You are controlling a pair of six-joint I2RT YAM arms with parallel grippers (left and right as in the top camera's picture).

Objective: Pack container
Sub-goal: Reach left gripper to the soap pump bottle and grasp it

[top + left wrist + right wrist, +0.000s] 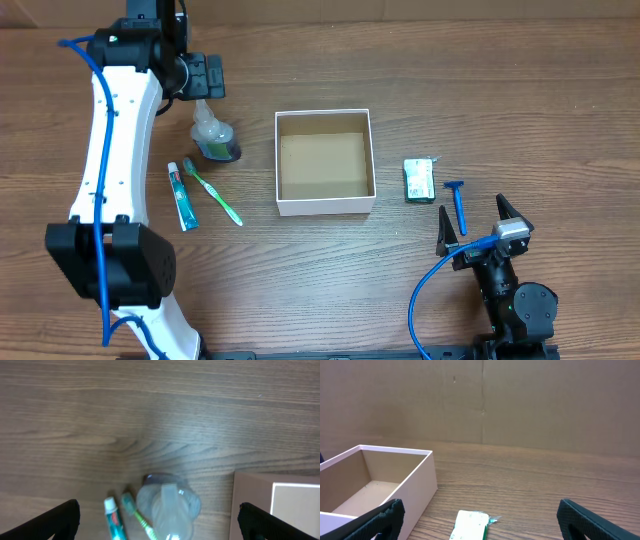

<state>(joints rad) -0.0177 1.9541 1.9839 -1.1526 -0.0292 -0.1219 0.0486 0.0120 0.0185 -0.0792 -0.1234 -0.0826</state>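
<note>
Left gripper [159, 506] hovers above bottle [212, 130] left of container [325, 207]; right gripper [473, 222] waits right of it, both jaws wide, empty.

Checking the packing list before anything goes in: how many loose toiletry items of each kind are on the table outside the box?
Toothpaste tube: 1
Toothbrush: 1
Clear bottle: 1
Green packet: 1
Blue razor: 1
Total: 5, none in the container.
</note>
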